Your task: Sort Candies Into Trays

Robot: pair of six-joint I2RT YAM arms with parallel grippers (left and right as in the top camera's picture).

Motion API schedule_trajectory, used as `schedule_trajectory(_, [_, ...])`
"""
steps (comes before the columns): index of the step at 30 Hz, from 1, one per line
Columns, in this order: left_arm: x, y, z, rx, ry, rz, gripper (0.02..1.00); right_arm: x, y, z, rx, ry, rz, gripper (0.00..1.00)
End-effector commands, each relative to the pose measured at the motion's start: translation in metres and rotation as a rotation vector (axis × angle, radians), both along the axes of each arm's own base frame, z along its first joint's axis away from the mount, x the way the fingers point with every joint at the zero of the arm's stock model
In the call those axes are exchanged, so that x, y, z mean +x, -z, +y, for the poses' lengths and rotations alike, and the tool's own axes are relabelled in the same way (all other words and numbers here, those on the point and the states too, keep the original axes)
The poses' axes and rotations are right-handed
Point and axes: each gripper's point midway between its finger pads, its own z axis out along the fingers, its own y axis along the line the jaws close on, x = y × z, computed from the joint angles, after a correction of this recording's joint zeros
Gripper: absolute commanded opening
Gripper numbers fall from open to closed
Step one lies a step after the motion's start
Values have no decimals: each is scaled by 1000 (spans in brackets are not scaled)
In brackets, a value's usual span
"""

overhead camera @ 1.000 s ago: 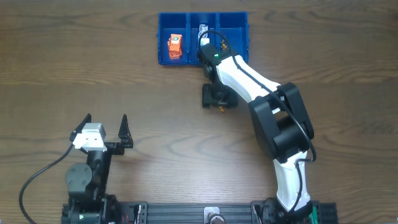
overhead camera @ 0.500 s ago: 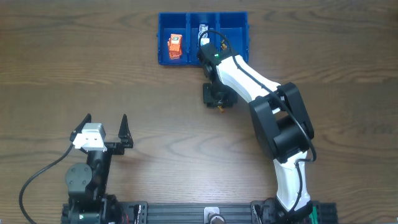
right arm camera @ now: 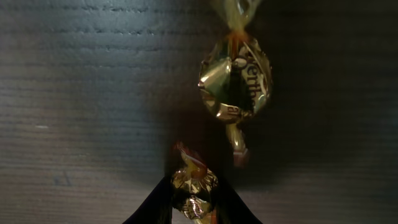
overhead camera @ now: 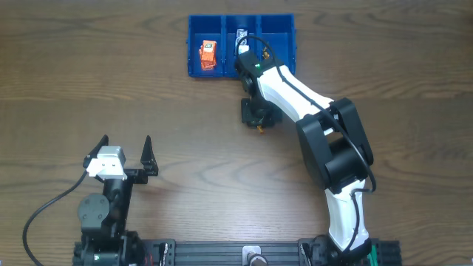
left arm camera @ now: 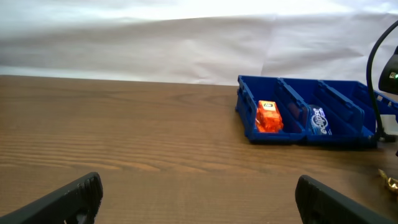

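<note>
Two gold-wrapped sweets sit at the right tool [overhead camera: 259, 117]. The held candy [right arm camera: 194, 186] is pinched between its nearly closed fingertips, and the loose candy [right arm camera: 236, 78] lies on the worktop [overhead camera: 89, 74] just beyond the tips. Just past that tool stands a blue tray [left arm camera: 277, 136]. It has an orange candy [overhead camera: 208, 54] in the end compartment on the left arm's side and a blue-and-white candy [left arm camera: 318, 118] in the middle one. The left tool [overhead camera: 125, 144] is spread wide, holding nothing, well apart from the tray.
</note>
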Motion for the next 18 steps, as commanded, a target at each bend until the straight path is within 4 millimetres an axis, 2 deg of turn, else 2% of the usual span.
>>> schedule_trajectory(1, [-2, 17, -5, 3, 29, 57, 996, 9, -8, -1, 8, 11, -41, 163])
schedule_trajectory(3, [-2, 17, -5, 3, 29, 57, 996, 12, -18, 1, 23, 10, -69, 161])
schedule_trajectory(6, [-2, 17, -5, 3, 29, 57, 996, 23, -50, 2, 48, 9, -159, 161])
schedule_trajectory(9, [-2, 17, -5, 3, 29, 57, 996, 47, -111, 0, 63, 21, -355, 165])
schedule_trajectory(14, [-2, 17, -5, 3, 29, 57, 996, 95, -206, -19, 14, 92, -746, 169])
schedule_trajectory(16, [-2, 17, -5, 3, 29, 57, 996, 115, -230, -25, -9, 94, -861, 187])
schedule_trajectory(18, [-2, 17, -5, 3, 29, 57, 996, 129, -238, -27, -18, 84, -922, 205])
